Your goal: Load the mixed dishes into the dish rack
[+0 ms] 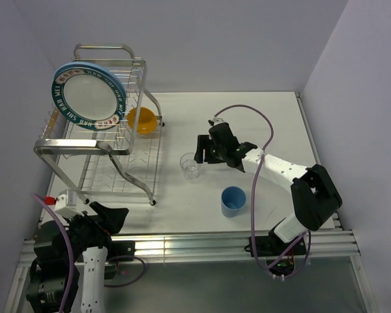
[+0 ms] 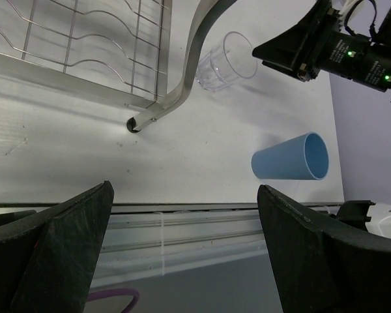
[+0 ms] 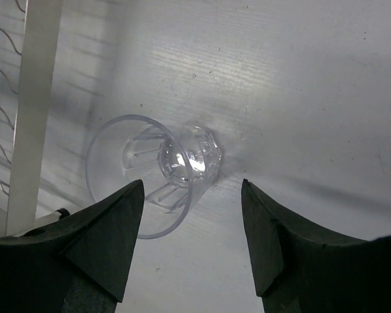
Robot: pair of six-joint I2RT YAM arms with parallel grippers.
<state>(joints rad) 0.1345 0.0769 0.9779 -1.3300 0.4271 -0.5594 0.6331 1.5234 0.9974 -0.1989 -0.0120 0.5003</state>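
Right wrist view looks down into the glass (image 3: 158,175), which stands mouth-up on the table (image 3: 300,98). It is just past the tips of the right gripper (image 3: 192,192) and a little left of the line midway between them. The jaws stand moderately apart with nothing between them. The rim's near edge comes close to the left finger's inner face, but I cannot tell if they touch.

From the top camera, the glass sits just beside the rack (image 1: 98,149), between its frame and the right gripper, whose arm is clearly the nearer one. The left gripper (image 1: 115,218) hangs wide open at the near left corner, well away. The cup (image 1: 233,200) waits on the table near the glass. A lettered plate (image 1: 88,96) stands in the upper tier, and the bowl (image 1: 143,120) is at the rack's far right end.

The glass's axis is vertical, so the grasp probably needs a slight shift left to centre it before the jaws close across its wall.
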